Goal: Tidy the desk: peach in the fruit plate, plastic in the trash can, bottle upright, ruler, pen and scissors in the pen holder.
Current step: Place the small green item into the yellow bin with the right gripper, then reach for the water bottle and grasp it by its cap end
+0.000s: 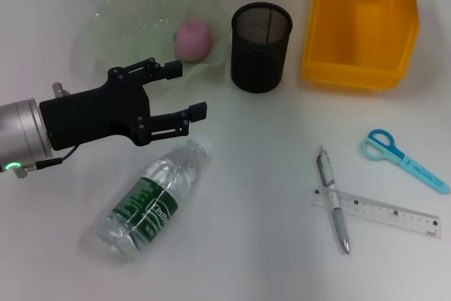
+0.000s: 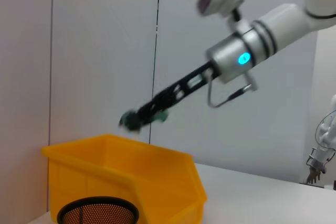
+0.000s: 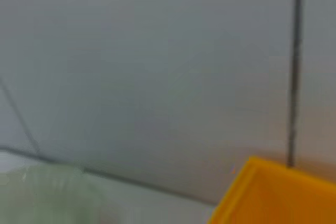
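I have the left hand (image 1: pixel 187 91) hovering with its fingers spread and nothing between them, between the fruit plate (image 1: pixel 113 15) rim and the bottle (image 1: pixel 156 200), just above the cap end. The bottle lies on its side on the table (image 1: pixel 261 244), with open table on all sides of it. The peach (image 1: pixel 194 40) sits in the plate. The pen holder (image 1: pixel 261 46) stands just right of the plate, near the yellow trash can (image 1: pixel 359 26) at the table's far edge. The pen (image 1: pixel 332 199) lies across the ruler (image 1: pixel 377 211) (touching), with the scissors (image 1: pixel 403 160) near them. The right hand (image 2: pixel 137 119) hangs above the trash can — it grips something green.
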### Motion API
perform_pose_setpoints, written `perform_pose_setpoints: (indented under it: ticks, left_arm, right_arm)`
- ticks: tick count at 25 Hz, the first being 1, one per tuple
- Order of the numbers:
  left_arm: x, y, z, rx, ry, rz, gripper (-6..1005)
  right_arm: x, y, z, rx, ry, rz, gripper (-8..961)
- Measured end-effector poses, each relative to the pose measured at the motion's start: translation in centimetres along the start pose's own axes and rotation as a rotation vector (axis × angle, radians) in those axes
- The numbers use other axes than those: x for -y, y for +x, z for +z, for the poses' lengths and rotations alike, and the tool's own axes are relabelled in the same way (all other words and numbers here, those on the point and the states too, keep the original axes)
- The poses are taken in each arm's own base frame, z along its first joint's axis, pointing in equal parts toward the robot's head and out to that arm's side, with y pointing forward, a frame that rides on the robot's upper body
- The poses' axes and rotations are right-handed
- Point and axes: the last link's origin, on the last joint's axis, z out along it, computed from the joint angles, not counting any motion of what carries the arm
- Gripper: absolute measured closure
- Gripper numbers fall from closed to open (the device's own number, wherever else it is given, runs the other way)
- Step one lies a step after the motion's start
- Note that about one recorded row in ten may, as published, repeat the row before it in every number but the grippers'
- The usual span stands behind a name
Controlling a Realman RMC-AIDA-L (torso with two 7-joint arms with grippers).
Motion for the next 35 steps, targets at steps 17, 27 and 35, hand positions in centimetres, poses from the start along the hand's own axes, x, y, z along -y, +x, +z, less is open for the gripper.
perform_pose_setpoints:
  ticks: [17,27,35]
  left_arm:
    - [-0.1,-0.2,-0.3,-0.002,0.008,-0.005,177]
    - [-0.5,1.5,-2.0,-0.103,-0.028,-0.060,179]
    - [-0.2,2.9,-1.0,0.035,-0.033,-0.223,180]
  right_arm:
    - [-0.2,1.0,-0.8,0.029,-0.030,-0.036,392]
    - [-2.4,10.0,-10.9,0.401,-0.391,-0.175,120]
    - [-2.0,18.3,-11.7,0.341,-0.446,-0.130,123]
